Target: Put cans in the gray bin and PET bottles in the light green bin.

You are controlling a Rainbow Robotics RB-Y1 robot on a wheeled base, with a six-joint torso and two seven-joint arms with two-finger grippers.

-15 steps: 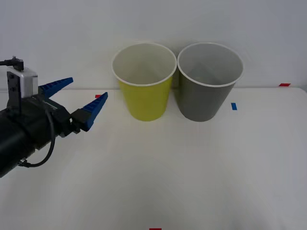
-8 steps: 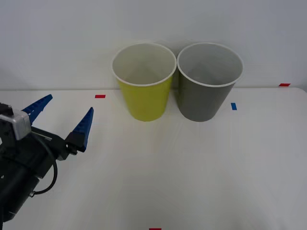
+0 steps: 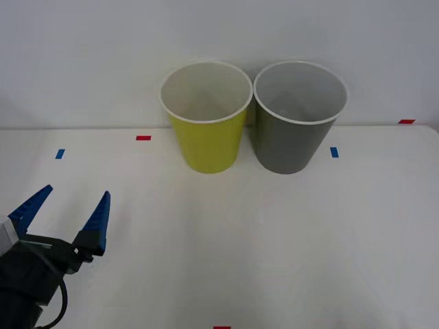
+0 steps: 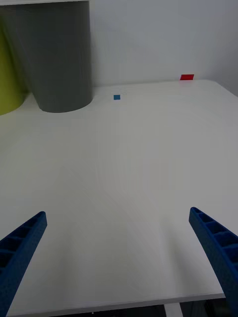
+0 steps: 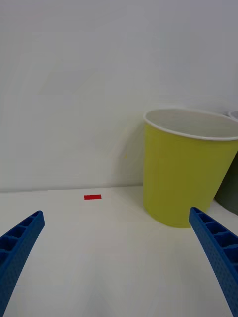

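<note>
Well above the near left corner of the desk (image 3: pixel 274 233), the left gripper (image 3: pixel 67 212) is seen released, its two blue ribbed fingers (image 3: pixel 96 221) spread wide and pointing toward the far edge, with nothing held between them. Its black wrist body is seen at the bottom left corner of the front view. From the left wrist view, the same fingers (image 5: pixel 19 242) are shown parted at both corners, and the light green bin (image 5: pixel 186 168) is seen ahead of them, upright on the desk, with a red tape mark (image 5: pixel 92 197) lying beside it near the wall.

From the right wrist view, the right gripper (image 4: pixel 119 257) is also shown released, its blue fingers (image 4: pixel 20 247) wide apart above the bare white desk surface and grasping nothing.

At the far side of the desk, against the white wall, the light green bin (image 3: pixel 206 116) and the gray bin (image 3: pixel 298 116) are stood upright side by side, the green one to the left, their white rims touching or very nearly so. Pale insides are shown in both, and no contents can be made out in either. Small tape marks are stuck to the desk: a blue one (image 3: pixel 60 153) at the far left, a red one (image 3: pixel 143 138) left of the green bin, a blue one (image 3: pixel 334 151) just right of the gray bin, and a red one (image 3: pixel 407 121) at the far right edge.
</note>
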